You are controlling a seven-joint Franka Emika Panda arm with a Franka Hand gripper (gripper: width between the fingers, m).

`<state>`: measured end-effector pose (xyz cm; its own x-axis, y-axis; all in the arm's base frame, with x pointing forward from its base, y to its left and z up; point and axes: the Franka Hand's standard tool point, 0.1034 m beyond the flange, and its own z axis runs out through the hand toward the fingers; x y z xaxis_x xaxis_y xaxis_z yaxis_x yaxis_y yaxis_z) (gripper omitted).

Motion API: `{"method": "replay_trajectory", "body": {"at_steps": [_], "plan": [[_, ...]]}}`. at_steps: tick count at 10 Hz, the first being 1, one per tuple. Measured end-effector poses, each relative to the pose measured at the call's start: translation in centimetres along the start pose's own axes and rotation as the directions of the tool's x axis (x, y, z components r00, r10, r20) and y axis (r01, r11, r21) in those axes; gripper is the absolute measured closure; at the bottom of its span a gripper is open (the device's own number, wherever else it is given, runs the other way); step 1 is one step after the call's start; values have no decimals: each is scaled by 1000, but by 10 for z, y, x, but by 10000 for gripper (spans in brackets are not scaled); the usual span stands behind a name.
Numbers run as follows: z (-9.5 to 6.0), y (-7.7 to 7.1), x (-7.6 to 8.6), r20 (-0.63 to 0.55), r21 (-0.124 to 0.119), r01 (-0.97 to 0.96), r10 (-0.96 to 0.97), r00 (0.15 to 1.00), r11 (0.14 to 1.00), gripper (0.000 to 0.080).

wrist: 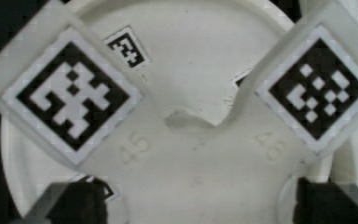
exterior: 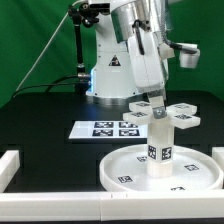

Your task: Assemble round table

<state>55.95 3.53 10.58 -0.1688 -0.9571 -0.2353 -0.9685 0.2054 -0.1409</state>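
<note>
1. Nearest the lens in the exterior view, a white rail (exterior: 60, 187) runs along the table's front edge, with a raised white block (exterior: 10, 163) at its end, about eight o'clock in the frame.
2. Just behind it lies the large rimmed round disc (exterior: 125, 172), flat on the black table (exterior: 40, 120), at five o'clock.
3. At the disc's centre the short thick cylinder leg (exterior: 158, 148) stands upright, a tag on its side.
4. On top of the leg sits the cross-shaped piece (exterior: 182, 117), its tagged arms spreading out level.
5. From above, the gripper (exterior: 152, 101) reaches the cross at its hub. Whether the fingers pinch it, and how far apart they stand, I cannot tell from that side.
6. Through the wrist view, two dark fingertips (wrist: 73, 198) show only as slivers at the frame's edge, set well apart, with white plastic between them; contact is hidden.
7. Two diamond-turned tags (wrist: 69, 92) on the cross arms fill a large part of that picture, and the arms are cut off at its borders. Pale disc surface (wrist: 176, 35) shows between them, blurred.
8. Behind the disc, at nine o'clock from the leg, the marker board (exterior: 105, 128) lies flat, its right end partly covered by the cross.
9. At twelve o'clock, the white arm's base (exterior: 108, 72) stands before a green curtain (exterior: 35, 45).
</note>
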Motion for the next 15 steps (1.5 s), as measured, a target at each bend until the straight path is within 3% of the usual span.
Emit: {"method": "replay_trajectory", "body": {"at_steps": [1,2,4,7,9,12,13,15], "plan": [[-7,-1,-1,12,-10,61,-61,998,998,188],[-16,-4,-4,18,-1,83,-83,996,997,157],[-32,-9,-10,37,26,121,-122,992,992,157],[-29,-8,-10,32,21,210,-211,977,977,150],[-29,-5,-17,19,-6,496,-496,868,868,150],[-21,-5,-27,53,-57,814,-813,580,578,150],[-21,-7,-26,52,-50,832,-831,554,552,150],[-21,-6,-25,60,-43,910,-908,415,413,150]]}}
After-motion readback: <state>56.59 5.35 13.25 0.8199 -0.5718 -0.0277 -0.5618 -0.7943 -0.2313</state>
